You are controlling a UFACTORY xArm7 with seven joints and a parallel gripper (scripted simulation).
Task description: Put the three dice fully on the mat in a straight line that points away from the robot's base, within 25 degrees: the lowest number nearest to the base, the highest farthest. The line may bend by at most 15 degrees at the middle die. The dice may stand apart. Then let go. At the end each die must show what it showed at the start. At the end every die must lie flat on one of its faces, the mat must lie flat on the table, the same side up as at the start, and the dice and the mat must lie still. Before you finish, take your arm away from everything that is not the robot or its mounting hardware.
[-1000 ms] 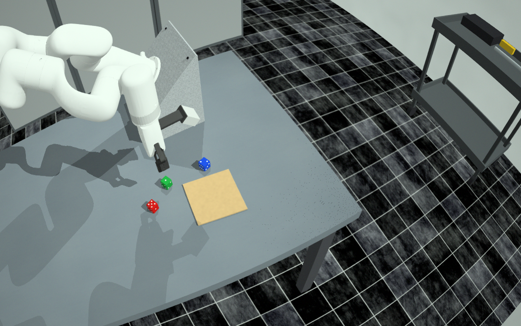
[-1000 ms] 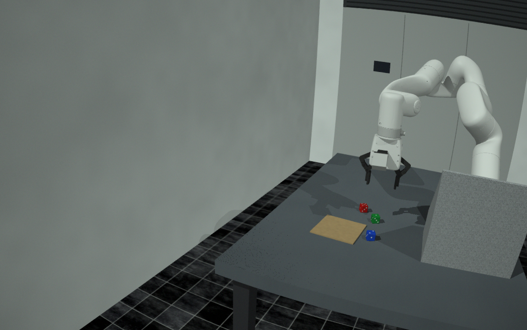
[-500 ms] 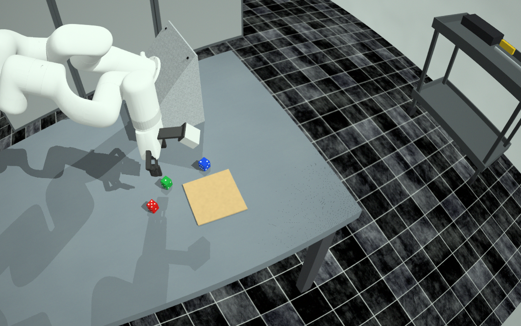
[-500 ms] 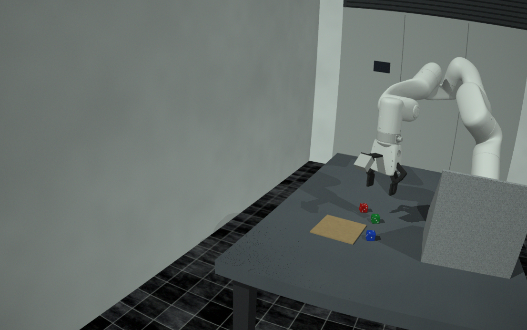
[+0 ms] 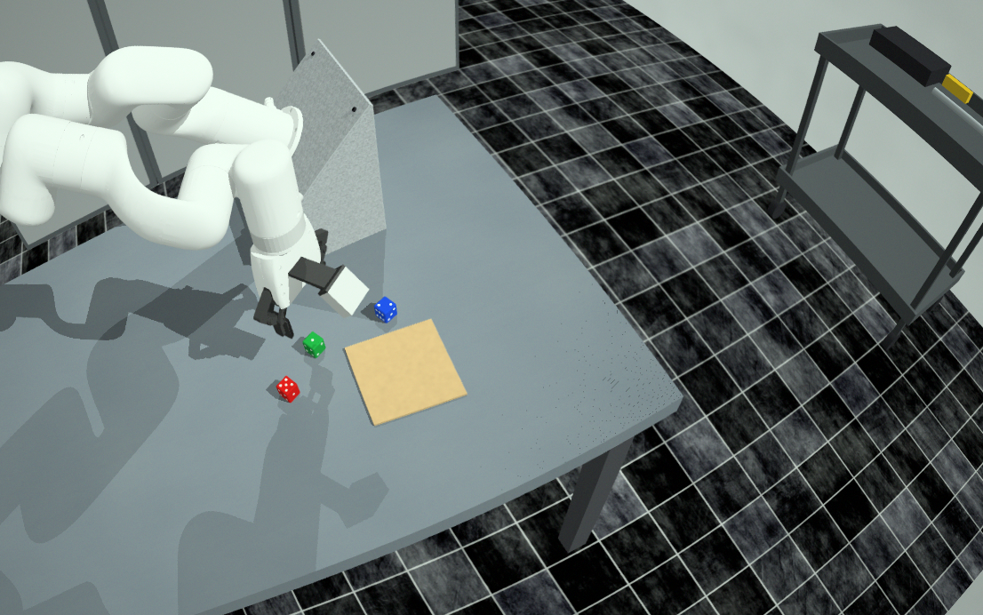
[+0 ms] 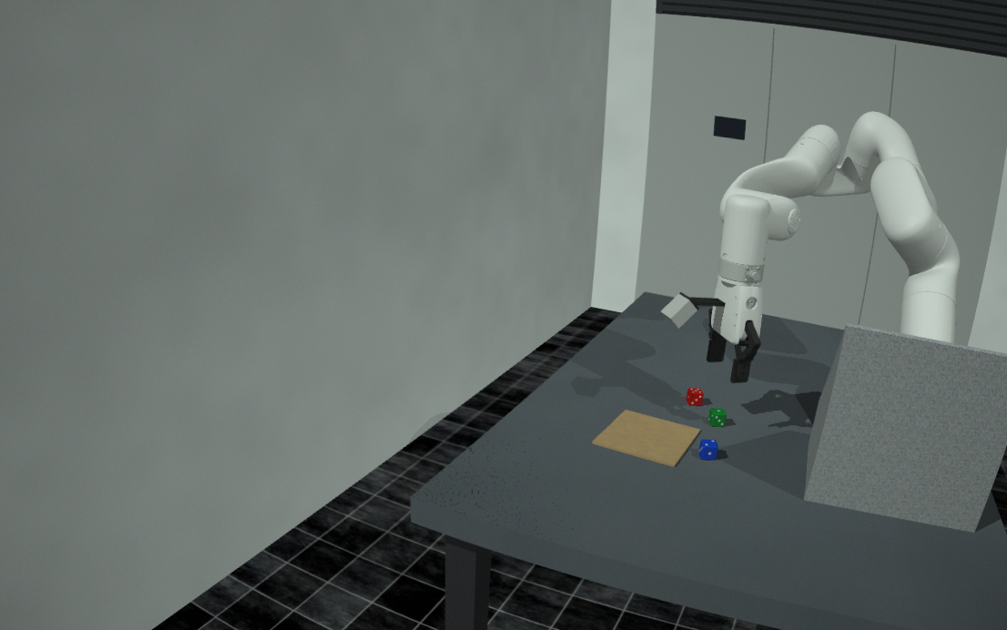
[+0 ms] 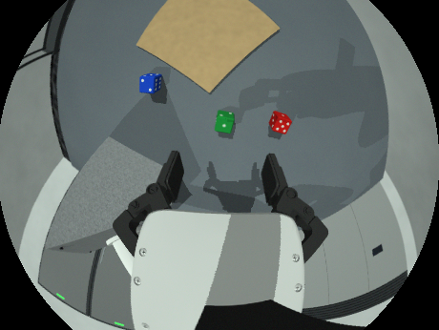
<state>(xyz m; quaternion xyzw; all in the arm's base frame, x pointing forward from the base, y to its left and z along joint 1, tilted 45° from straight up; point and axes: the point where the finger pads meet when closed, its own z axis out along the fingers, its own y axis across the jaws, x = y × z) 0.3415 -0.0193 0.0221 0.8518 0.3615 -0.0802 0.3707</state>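
Three dice beside the mat, the claw spread wide above the table.

A grey speckled wedge block (image 5: 340, 152) is seen on the table (image 5: 507, 304) behind the arm, and a metal shelf cart (image 5: 801, 138) stands well apart on the tiled floor. The gripper (image 5: 274, 319) is held above the table with its fingers wide apart and nothing between them. The green die (image 5: 314, 343) lies just beside it, the red die (image 5: 287, 388) farther off, the blue die (image 5: 385, 309) near the tan mat (image 5: 404, 370); none is on the mat.
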